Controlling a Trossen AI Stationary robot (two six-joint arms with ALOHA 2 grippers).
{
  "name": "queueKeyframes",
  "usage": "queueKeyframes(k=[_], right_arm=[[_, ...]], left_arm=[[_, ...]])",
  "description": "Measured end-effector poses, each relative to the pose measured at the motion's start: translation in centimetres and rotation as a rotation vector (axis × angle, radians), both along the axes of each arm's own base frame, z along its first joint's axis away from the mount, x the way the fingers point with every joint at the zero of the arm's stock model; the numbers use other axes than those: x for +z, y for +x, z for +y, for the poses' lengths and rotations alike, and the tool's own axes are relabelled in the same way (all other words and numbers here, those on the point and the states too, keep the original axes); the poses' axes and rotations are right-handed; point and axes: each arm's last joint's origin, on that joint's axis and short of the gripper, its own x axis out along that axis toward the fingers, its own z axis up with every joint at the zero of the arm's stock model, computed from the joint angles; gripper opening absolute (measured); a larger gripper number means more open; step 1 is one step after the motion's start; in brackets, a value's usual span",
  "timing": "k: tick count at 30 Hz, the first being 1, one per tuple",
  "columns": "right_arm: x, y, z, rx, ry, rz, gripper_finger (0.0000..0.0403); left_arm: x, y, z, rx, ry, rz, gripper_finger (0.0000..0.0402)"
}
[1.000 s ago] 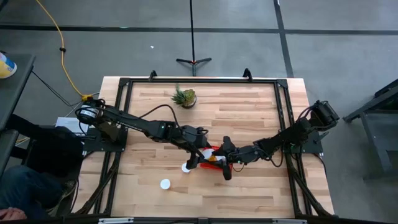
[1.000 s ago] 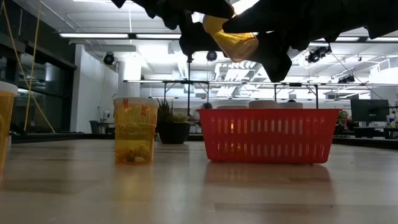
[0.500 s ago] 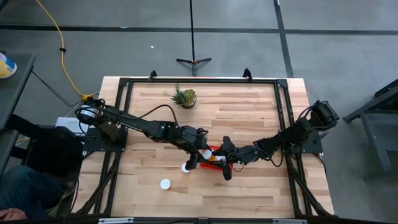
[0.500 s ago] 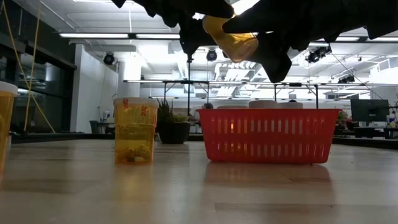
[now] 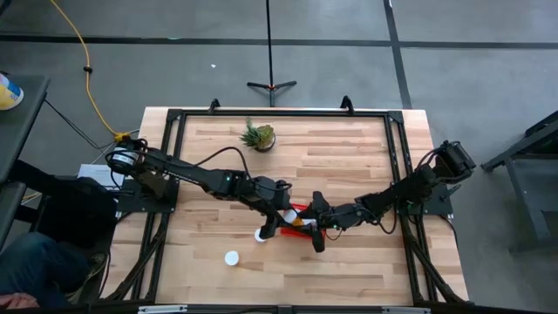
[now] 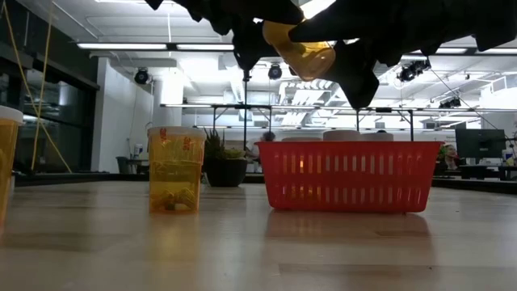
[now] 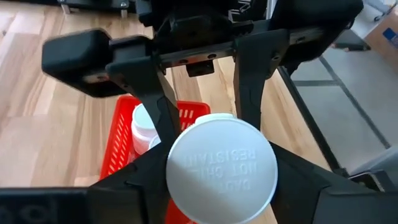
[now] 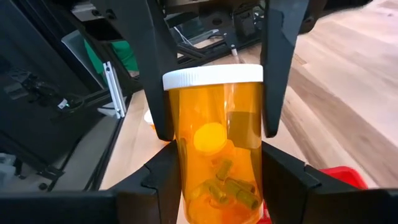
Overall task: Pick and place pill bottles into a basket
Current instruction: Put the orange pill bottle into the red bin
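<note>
An amber pill bottle [image 8: 214, 149] with a white cap [image 7: 221, 165] hangs tilted in the air over the red basket [image 6: 347, 174]. My left gripper [image 5: 281, 218] and my right gripper [image 5: 307, 222] meet at it from opposite ends, but only the right one is shut on it. Inside the basket stand white-capped bottles [image 7: 143, 124]. Two more amber bottles rest on their bases on the table left of the basket [image 6: 174, 170], [image 6: 6, 162]; from above their caps show [image 5: 261, 234], [image 5: 231, 258]. My left gripper is still part open round the bottle's cap end, its two fingers [image 8: 155, 74] on opposite sides of the cap [image 8: 177, 106]. They reach in from the cap side and lie along the bottle. The bottle is clear of the basket and table. My right gripper pinches the bottle's lower body [image 8: 186, 180] between its two fingers [image 8: 283, 174], coming from the bottom end and lying along the bottle. The bottle points away from it, cap end farthest, tilted and lifted clear above the basket.
A small green potted plant [image 5: 259, 136] stands near the table's far edge. A dark metal frame [image 5: 174, 118] runs round the wooden table. Bare wood lies right of the basket and along the near edge.
My left gripper's fingers have drawn in on the bottle's cap end. Both arms, the bottle and the basket have stayed where they were.
</note>
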Motion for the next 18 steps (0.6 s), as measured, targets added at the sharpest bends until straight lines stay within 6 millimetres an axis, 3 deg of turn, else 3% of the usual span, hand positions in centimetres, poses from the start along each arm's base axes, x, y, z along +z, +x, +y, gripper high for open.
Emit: queueKeyframes(k=[9, 18], right_arm=[[-0.1, 0.1, -0.2, -0.006, 0.042, 0.019, 0.0179], [-0.4, 0.4, -1.2, 0.059, 0.091, 0.068, 0.0253]], left_arm=[[0.3, 0.1, 0.0, -0.028, 0.051, -0.031, 0.0236], [1.1, 0.4, 0.2, 0.003, 0.079, -0.073, 0.025]])
